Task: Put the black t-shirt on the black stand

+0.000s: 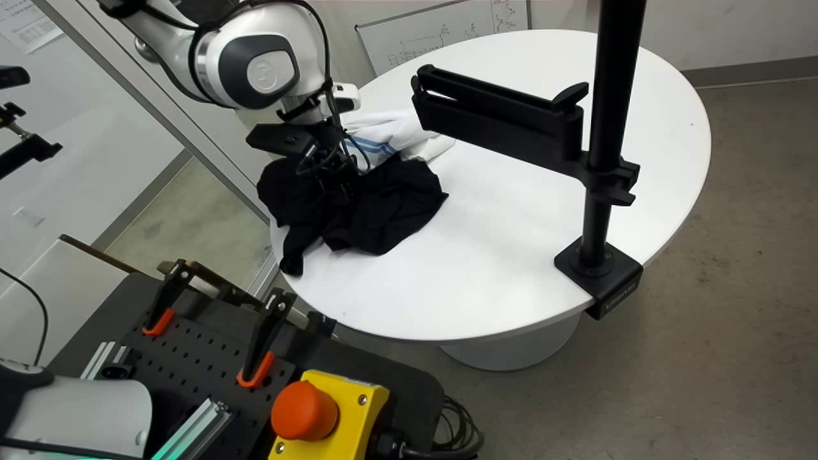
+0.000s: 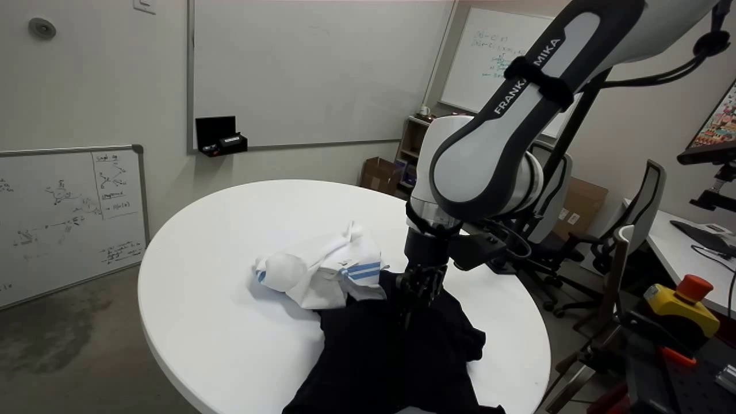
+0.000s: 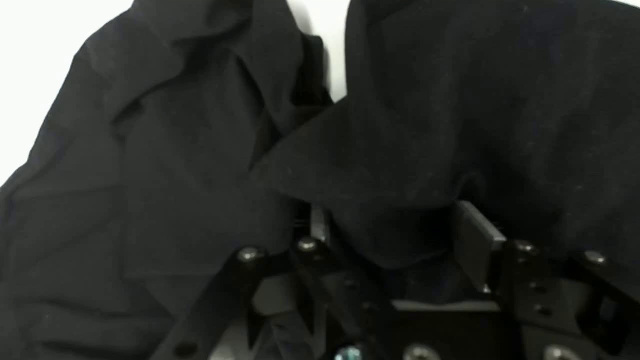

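The black t-shirt [image 1: 399, 207] lies crumpled on the white round table, near its edge. It also shows in an exterior view [image 2: 391, 362] and fills most of the wrist view [image 3: 175, 165]. My gripper [image 3: 392, 225] points down into the cloth with its fingers apart. A fold of the shirt lies between them. The fingertips are partly hidden in the cloth in both exterior views [image 1: 339, 182] [image 2: 411, 305]. The black stand [image 1: 604, 121] is clamped to the table edge, with a folded black arm [image 1: 498, 118] sticking out sideways. In an exterior view, the robot arm partly hides the stand [image 2: 577, 123].
A white cloth with blue stripes [image 2: 322, 267] lies beside the shirt on the table [image 1: 486, 275]. A dark cart with orange-tipped clamps [image 1: 259, 345] and a yellow box with a red button [image 1: 345, 415] stands near the table. Whiteboards [image 2: 322, 69] line the walls.
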